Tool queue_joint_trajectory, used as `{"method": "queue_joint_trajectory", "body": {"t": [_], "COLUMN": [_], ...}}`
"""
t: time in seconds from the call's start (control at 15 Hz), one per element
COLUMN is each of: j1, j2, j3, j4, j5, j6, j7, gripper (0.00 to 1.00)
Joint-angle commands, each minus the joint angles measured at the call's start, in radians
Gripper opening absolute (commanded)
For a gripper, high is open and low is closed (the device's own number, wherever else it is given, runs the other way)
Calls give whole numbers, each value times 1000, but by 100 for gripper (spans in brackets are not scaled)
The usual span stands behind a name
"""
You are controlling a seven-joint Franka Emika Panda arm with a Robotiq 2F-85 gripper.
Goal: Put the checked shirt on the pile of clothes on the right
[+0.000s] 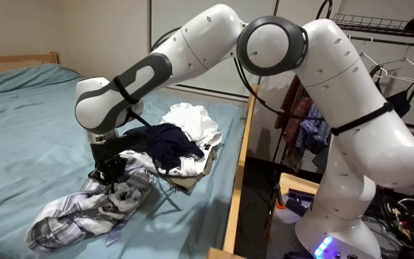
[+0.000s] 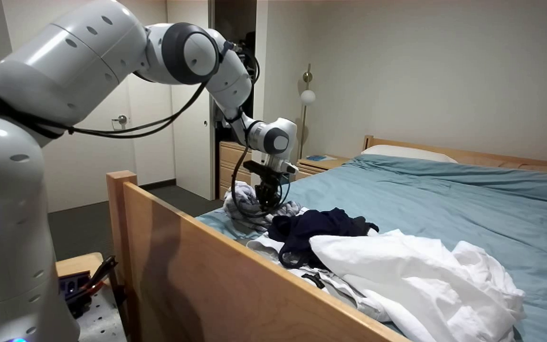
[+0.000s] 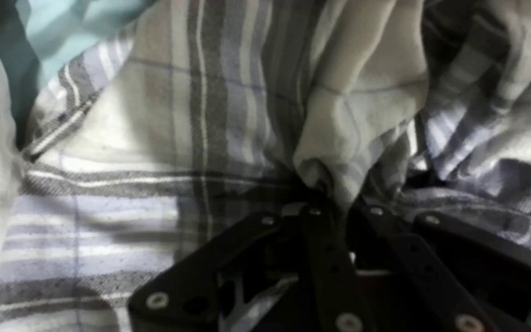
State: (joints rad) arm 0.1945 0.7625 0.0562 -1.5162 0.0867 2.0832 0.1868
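The grey, white and lavender checked shirt (image 1: 74,216) lies crumpled on the bed near its edge. It also shows in an exterior view (image 2: 241,195) and fills most of the wrist view (image 3: 228,115). My gripper (image 1: 112,187) points down into the shirt, also in an exterior view (image 2: 268,208). In the wrist view, its fingers (image 3: 341,210) are close together on a pinched fold of the shirt. The fingertips are hidden in cloth and shadow. The pile of clothes (image 1: 196,163) lies beside the shirt, with a navy garment (image 2: 321,230) and a white garment (image 2: 420,280) on it.
The bed has a teal sheet (image 1: 23,118). A wooden bed board (image 1: 242,169) runs along the pile's side and stands up high in an exterior view (image 2: 216,256). A black cable (image 2: 233,183) hangs beside the gripper. Clothes on a rack (image 1: 313,126) stand behind the arm.
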Motion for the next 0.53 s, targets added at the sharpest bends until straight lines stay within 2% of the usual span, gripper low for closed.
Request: {"method": "queue_joint_trajectory", "body": {"t": [0.0,0.07,0.2,0.47], "j1": [-48,-57,-87,-154], "j2": [-9,-17,-68,-244], "j3": [44,53,67,58], "j4": [11,8,-32,-160], "j5": [38,49,71,128], "j6": [-35,-39,-25,25], "j7": [-78,-94,-149,-183], "gripper": [2,5,5,5]}}
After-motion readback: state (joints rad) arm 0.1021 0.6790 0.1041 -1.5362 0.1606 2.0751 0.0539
